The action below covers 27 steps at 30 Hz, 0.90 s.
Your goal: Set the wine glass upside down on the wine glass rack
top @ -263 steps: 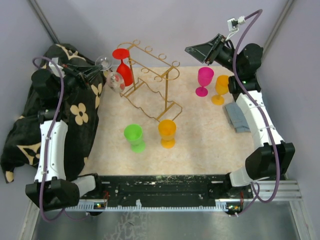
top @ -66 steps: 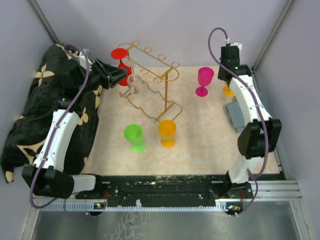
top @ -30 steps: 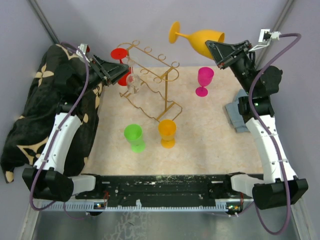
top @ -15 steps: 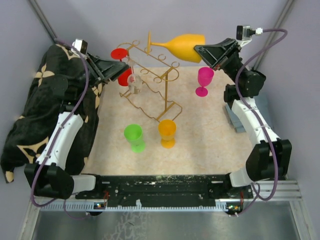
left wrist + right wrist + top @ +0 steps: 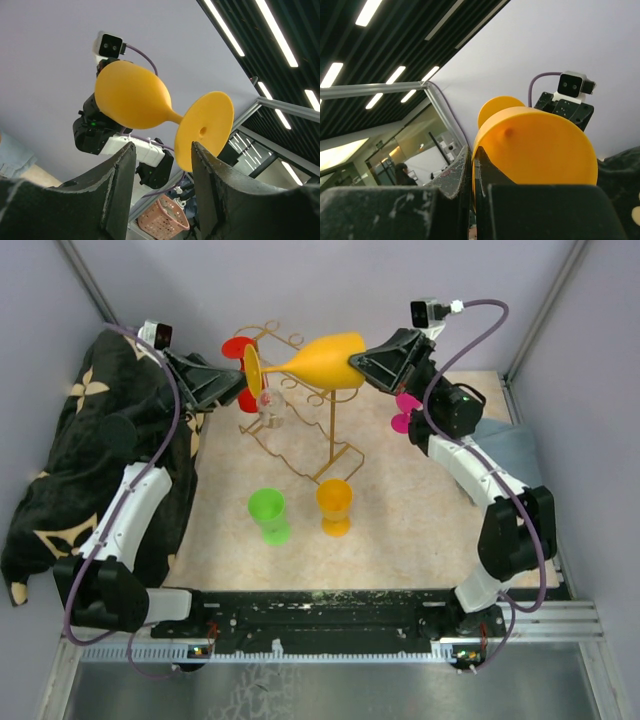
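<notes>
— Right claw [image 5: 356, 367]: what's it got?
— Clenched on the wine glass [image 5: 318, 360], the yellow-orange one. Right wrist view: both fingers [image 5: 457, 175] pinched on the lip of the bowl [image 5: 540, 145].
— Attitude of the glass?
— On its side, in the air, above the top loops of the wine glass rack [image 5: 300, 418]. Mouth toward the right claw, foot toward the left arm's side. Whether the foot touches any wire, cannot tell.
— Left claw [image 5: 238, 390]?
— Released. Left wrist view: fingers [image 5: 117, 190] spread, closed on nothing; the held glass [image 5: 132, 100] shows at the gap, its foot close to one finger. This claw hangs at the rack's left end, just beside the red glass [image 5: 238, 348].
— Red glass, note it.
— Upside down at the rack's far left, foot uppermost. Clear glass [image 5: 268, 405] also among the wires there; detail too small to read.
— On the bench [image 5: 420, 530]?
— Green glass [image 5: 268, 515] and orange goblet [image 5: 334, 505], both upright, near each other, in front of the rack. Pink glass [image 5: 404, 418] mostly hidden behind the right arm. Grey cloth [image 5: 508, 440] at the right edge. Black flowered cloth [image 5: 55, 480] heaped along the left side.
</notes>
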### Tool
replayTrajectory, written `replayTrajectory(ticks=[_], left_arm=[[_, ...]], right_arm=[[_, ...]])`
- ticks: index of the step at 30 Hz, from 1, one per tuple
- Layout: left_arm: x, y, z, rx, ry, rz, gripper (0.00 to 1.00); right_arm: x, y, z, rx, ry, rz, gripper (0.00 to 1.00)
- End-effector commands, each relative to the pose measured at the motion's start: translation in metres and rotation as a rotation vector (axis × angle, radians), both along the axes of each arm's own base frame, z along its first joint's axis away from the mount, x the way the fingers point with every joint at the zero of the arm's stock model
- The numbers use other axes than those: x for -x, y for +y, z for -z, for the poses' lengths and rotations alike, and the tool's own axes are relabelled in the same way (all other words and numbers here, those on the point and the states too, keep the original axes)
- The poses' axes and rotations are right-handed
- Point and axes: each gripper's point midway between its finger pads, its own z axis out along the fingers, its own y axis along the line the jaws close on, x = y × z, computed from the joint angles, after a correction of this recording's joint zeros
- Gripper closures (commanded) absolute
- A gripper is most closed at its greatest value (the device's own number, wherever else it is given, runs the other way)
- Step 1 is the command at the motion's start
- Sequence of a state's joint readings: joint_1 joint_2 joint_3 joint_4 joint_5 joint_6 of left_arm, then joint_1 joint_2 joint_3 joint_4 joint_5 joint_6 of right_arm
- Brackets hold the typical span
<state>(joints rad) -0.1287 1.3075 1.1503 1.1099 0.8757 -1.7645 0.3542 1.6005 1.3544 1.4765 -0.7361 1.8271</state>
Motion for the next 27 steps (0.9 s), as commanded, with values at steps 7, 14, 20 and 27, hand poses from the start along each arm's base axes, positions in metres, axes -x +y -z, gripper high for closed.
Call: replayTrajectory(ticks=[7,14,20,27], left_arm=[[0.032,0.006,-0.013,0.074,-0.084,0.057,0.47],[0.041,0.005,-0.017,0.081,-0.084,0.071,0.46],[0.049,0.006,-0.024,0.086,-0.092,0.079,0.53],[0.051,0.007,-0.025,0.089,-0.077,0.064,0.89]], right_arm=[[0.034,-0.007,-0.019,-0.1,-0.144,-0.04,1.0],[0.031,0.002,-0.014,-0.11,-0.124,-0.066,1.0],[0.032,0.007,-0.011,-0.11,-0.116,-0.076,1.0],[0.033,0.007,-0.01,-0.117,-0.113,-0.08,1.0]])
